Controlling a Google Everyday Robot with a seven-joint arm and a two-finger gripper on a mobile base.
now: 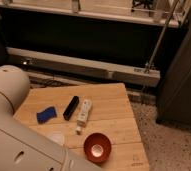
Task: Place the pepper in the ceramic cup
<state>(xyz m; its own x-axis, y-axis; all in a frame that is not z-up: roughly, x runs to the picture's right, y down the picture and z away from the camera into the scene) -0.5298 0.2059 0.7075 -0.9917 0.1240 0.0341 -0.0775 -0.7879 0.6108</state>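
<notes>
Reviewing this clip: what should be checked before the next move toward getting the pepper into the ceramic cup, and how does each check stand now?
1. Pepper located: not ok; none shows on the table.
2. Ceramic cup located: ok; a pale round cup stands beside the arm, left of the red bowl.
3. Cup inside free: cannot tell.
4. Gripper seen: not ok; the gripper is out of view, and only the arm fills the lower left.
5. Clutter apart from the cup: ok; blue block, black object and white object lie behind it.
</notes>
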